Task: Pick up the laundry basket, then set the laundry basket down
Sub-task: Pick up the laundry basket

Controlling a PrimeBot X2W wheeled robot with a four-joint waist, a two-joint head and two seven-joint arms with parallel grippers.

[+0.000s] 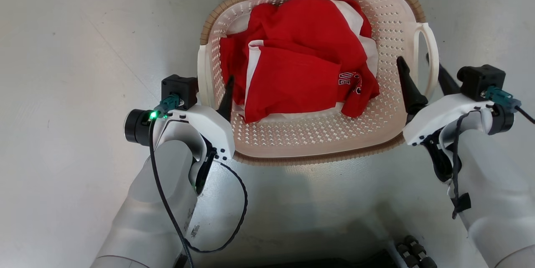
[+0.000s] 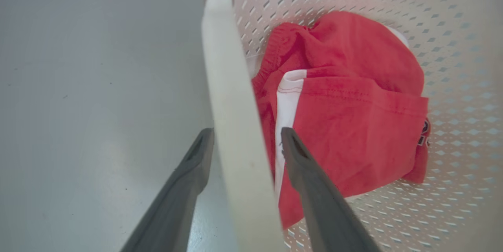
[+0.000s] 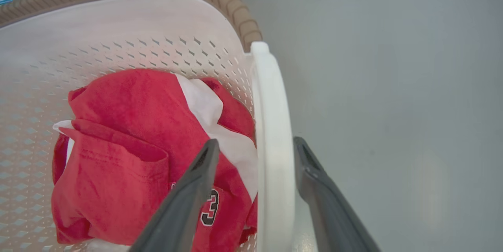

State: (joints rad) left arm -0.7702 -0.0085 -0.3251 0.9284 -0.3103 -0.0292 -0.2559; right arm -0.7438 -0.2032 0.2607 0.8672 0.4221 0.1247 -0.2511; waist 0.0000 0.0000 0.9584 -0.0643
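Below, grey floor (image 1: 62, 134) spreads around the laundry basket (image 1: 317, 142) — red-and-white garment (image 1: 301, 71) inside it. Our left jaws straddle its left handle (image 2: 232, 106), our right jaws its right handle (image 3: 273, 126) — both released, gaps showing beside each handle.

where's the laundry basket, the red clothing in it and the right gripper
laundry basket (image 1: 317, 160), head view, near brown rim
red clothing (image 1: 292, 80), head view, middle of the red fold
right gripper (image 3: 255, 141), right wrist view, midway between its fingers
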